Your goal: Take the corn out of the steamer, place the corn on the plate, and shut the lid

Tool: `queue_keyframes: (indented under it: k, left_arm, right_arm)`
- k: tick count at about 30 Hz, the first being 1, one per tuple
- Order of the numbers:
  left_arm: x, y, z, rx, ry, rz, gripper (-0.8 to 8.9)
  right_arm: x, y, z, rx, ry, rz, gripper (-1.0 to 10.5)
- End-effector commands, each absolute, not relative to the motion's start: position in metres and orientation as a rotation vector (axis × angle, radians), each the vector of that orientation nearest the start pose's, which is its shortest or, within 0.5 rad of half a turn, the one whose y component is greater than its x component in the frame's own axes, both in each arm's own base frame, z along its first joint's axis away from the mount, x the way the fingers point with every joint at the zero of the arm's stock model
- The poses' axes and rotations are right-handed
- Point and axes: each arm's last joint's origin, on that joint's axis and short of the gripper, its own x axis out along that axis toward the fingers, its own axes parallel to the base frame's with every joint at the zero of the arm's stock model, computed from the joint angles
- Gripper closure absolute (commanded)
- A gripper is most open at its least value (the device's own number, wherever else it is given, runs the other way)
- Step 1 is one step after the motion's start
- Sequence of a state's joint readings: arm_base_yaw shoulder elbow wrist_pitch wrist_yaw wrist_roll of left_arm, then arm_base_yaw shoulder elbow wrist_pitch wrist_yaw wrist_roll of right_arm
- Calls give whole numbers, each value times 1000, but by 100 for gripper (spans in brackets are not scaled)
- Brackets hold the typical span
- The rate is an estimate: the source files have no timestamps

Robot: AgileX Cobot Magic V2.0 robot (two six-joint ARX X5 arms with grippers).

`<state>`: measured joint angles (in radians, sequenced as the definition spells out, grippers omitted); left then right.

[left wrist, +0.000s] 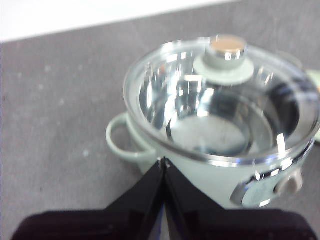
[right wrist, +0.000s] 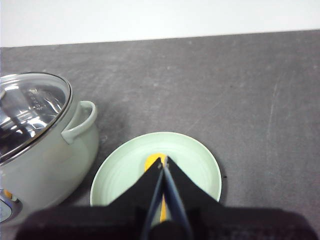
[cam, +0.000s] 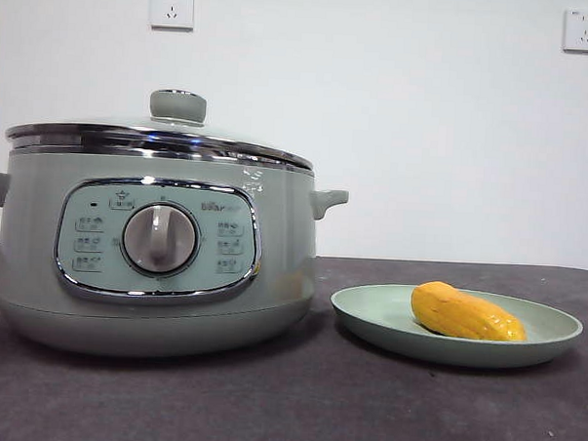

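Observation:
The sage-green steamer stands on the left of the table with the glass lid seated on it, pale green knob on top. The yellow-orange corn lies on the pale green plate to the steamer's right. My left gripper is shut and empty, high above the steamer's near side; the lid shows below it. My right gripper is shut and empty, high above the plate, with the corn partly hidden behind its jaws. Neither gripper shows in the front view.
The dark grey table runs back to a white wall with two sockets. The steamer's side handle sits close to the plate's rim.

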<state>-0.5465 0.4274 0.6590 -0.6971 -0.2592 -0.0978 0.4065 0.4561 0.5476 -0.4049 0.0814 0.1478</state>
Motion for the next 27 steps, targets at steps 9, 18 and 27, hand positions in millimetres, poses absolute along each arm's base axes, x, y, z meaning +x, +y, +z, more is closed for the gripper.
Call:
queue_keyframes:
  k: [9, 18, 27]
  left_arm:
    - [81, -41, 282, 89, 459, -260, 816]
    - [69, -19, 291, 81, 138, -138, 816]
    - [93, -5, 191, 20, 61, -54, 816]
  right_arm:
    - [105, 43, 270, 84, 333, 293, 946]
    - [105, 43, 270, 83, 336, 292, 946]
    - [105, 43, 270, 83, 336, 293, 946]
